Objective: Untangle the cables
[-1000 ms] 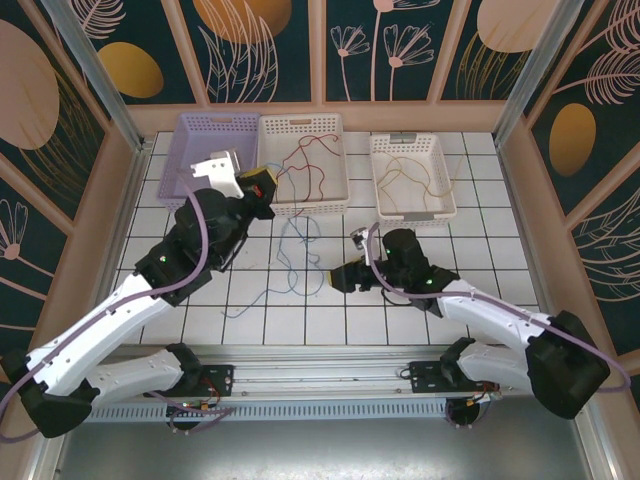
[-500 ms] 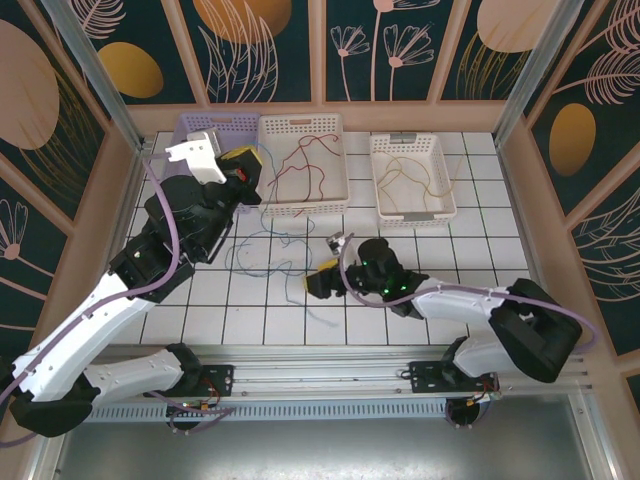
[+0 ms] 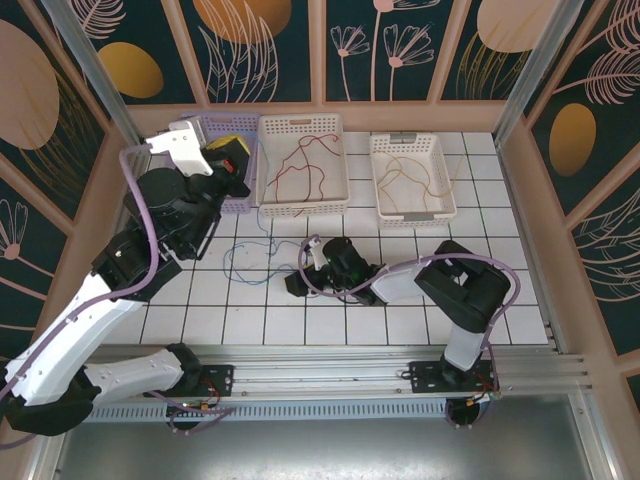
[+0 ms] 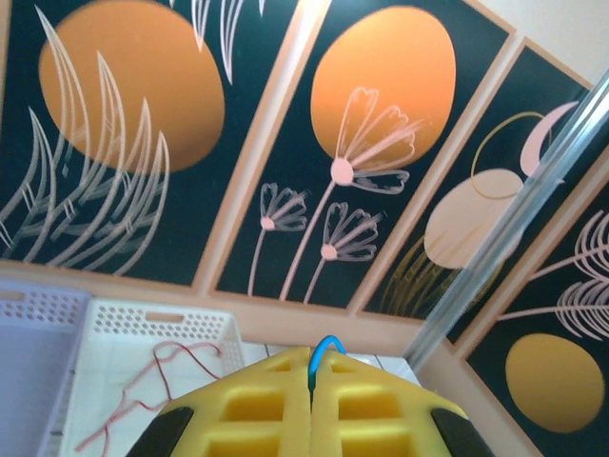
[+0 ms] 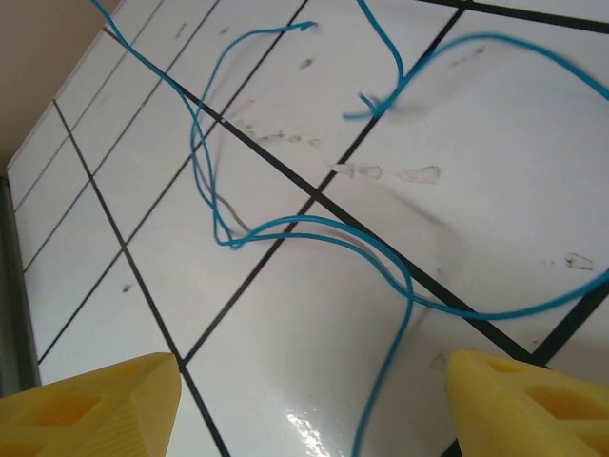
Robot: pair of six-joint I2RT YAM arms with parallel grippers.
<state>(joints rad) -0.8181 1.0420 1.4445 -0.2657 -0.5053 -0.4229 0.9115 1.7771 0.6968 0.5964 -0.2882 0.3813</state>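
Observation:
My left gripper [image 3: 232, 157] is raised above the lilac basket [image 3: 200, 128], and its yellow jaws are shut on a blue cable [image 4: 326, 345] that loops out between the tips [image 4: 312, 360]. More of that blue cable [image 3: 240, 246] lies in loose loops on the white tiles. My right gripper [image 3: 299, 284] sits low over the tiles at those loops. Its yellow fingers [image 5: 95, 400] stand wide apart and open, with blue cable [image 5: 314, 228] lying on the tile between and ahead of them. A red cable [image 3: 300, 160] lies in the middle white basket [image 3: 303, 124]. A yellow-orange cable [image 3: 410, 175] lies in the right one.
Three baskets line the back of the table: lilac, white, and white [image 3: 412, 215] at the right. Patterned walls and metal posts [image 3: 95, 70] close in the sides. The right arm [image 3: 465, 290] folds back on itself at mid-table.
My left gripper has risen and swung back-left over the lilac basket, drawing the blue cable with it. My right gripper has come down and moved left to the blue loops.

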